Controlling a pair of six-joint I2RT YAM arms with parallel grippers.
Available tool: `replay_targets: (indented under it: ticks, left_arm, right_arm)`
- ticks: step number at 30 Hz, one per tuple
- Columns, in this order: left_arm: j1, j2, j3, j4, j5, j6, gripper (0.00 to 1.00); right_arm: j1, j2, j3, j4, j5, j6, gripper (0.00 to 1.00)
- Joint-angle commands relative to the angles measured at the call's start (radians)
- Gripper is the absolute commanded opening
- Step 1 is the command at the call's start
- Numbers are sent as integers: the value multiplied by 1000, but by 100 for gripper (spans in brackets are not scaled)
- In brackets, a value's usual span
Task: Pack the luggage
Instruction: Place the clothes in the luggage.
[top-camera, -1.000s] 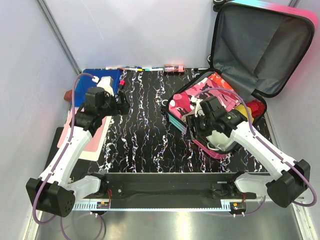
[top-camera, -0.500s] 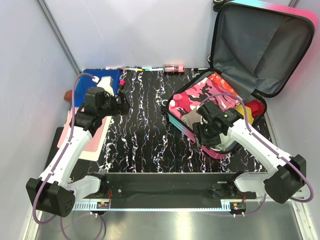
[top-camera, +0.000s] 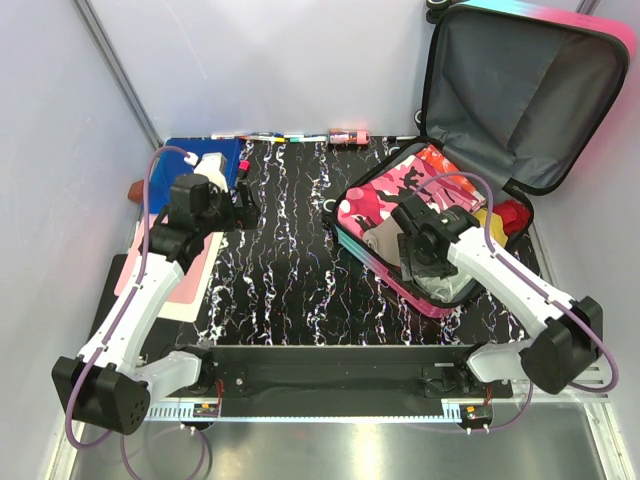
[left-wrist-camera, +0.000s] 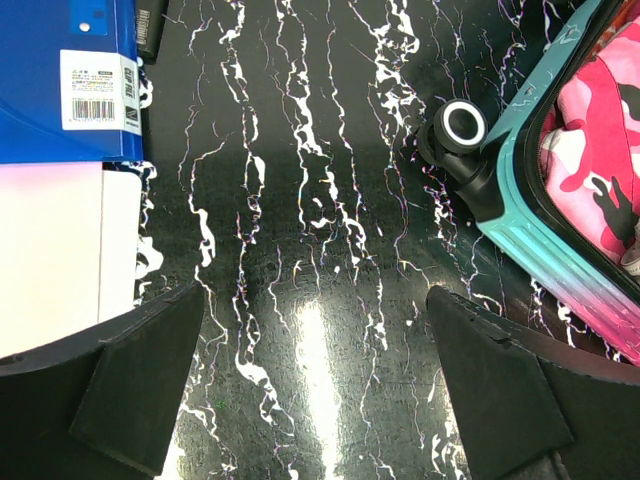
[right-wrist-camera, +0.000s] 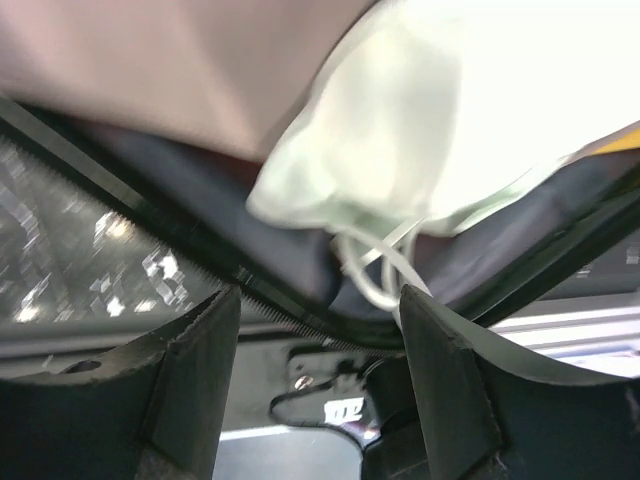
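The luggage (top-camera: 520, 90) lies open at the right, its grey-lined lid propped up at the back. Its base holds a pink camouflage cloth (top-camera: 385, 195), a pale drawstring bag (top-camera: 440, 282) and yellow and red items. My right gripper (top-camera: 415, 255) is open and empty just above the near part of the base. In the right wrist view it (right-wrist-camera: 320, 380) is over the zip rim (right-wrist-camera: 200, 250), with the pale bag (right-wrist-camera: 420, 130) beyond it. My left gripper (top-camera: 245, 200) is open and empty above the black marbled table. In the left wrist view it (left-wrist-camera: 315, 390) is left of the luggage shell (left-wrist-camera: 530, 235).
A flat blue folder (top-camera: 190, 160) lies at the back left, also in the left wrist view (left-wrist-camera: 60, 70), with pink and white sheets (top-camera: 130, 275) in front of it. Markers (top-camera: 265, 137) and a pink tube (top-camera: 350, 135) line the back edge. A luggage wheel (left-wrist-camera: 465, 123) sticks out.
My right gripper has turned and moved right, from the luggage's near left edge to over its contents. The left arm has not moved.
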Motion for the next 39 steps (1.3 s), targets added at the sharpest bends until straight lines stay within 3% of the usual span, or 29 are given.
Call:
replay_targets:
  ticks: [1,13,18,21,26,32,39]
  left_arm:
    - [-4,-27,-2,35,9,-4,99]
    - [-4,-33,-1,35,3,-1,99]
    - [-4,-30,-2,35,2,-1,99]
    - [-4,-29,-2,35,0,-1,99]
    - [-4,-26,-2,35,2,-1,99]
    - [-4,-20,-4,35,9,-3,99]
    - [-4,-21,-4,36,6,-4,99]
  right_arm:
    - [-16,57,34,21,163,-5,72]
    - [-217,32,-32,164,122,-129,73]
    - [-222,-5,-6,193,41,-146,73]
    - [-222,-63,23,212,-108,-189,73]
    - [-222,-129,25,164,-313,-210,68]
    - [-207,-112,29,91,-458,-224,59]
    - [-203,-92,42,78,-408,-195,60]
